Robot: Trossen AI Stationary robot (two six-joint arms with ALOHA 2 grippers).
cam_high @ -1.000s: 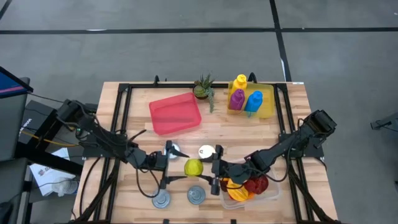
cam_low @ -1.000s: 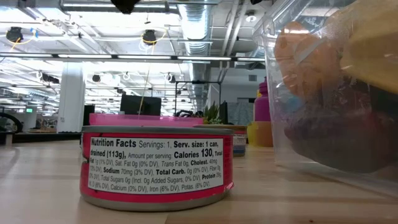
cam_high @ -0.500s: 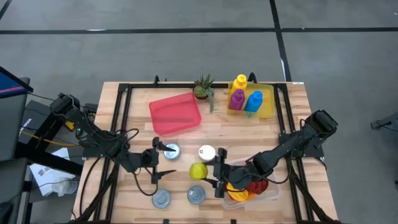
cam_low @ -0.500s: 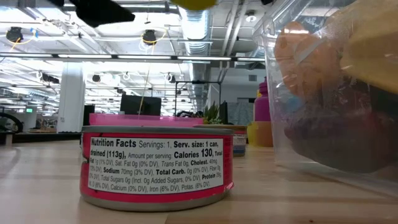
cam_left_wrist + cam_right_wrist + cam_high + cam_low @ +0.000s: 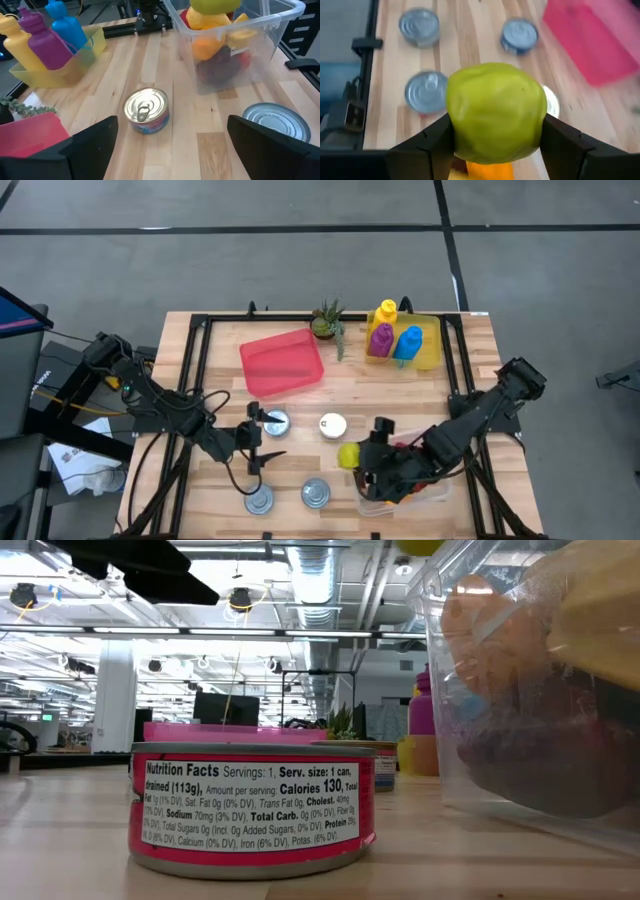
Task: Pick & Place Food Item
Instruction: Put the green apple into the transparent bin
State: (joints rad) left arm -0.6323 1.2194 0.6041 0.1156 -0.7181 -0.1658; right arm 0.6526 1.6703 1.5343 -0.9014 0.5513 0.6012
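A yellow-green round fruit (image 5: 349, 455) sits in my right gripper (image 5: 356, 457), just left of the clear plastic bin (image 5: 432, 492) that holds orange, yellow and dark red food. The right wrist view shows the fruit (image 5: 495, 119) filling the space between the fingers. In the low view the fruit (image 5: 420, 545) shows only at the top edge. My left gripper (image 5: 260, 442) is open and touches nothing, left of centre near the front. In its wrist view (image 5: 172, 130) it faces a tin can (image 5: 146, 110) and the bin (image 5: 235, 45). My right gripper pinches the fruit by its two opposite sides (image 5: 454, 131), one finger (image 5: 427, 145) on each. The fruit is lifted clear of the table, at the bin's left wall. How far back it reaches between the fingers does not show.
Several tin cans stand on the wood: two (image 5: 275, 421) (image 5: 332, 425) mid-table and two (image 5: 260, 500) (image 5: 316, 493) at the near edge. A red tray (image 5: 283, 362), a potted plant (image 5: 327, 320) and a yellow caddy with bottles (image 5: 400, 340) line the far side.
My right gripper carried the fruit from the table's middle toward the right, up to the bin's left wall, turning as it went. My left gripper drew back toward the left edge, away from the fruit, and stayed open.
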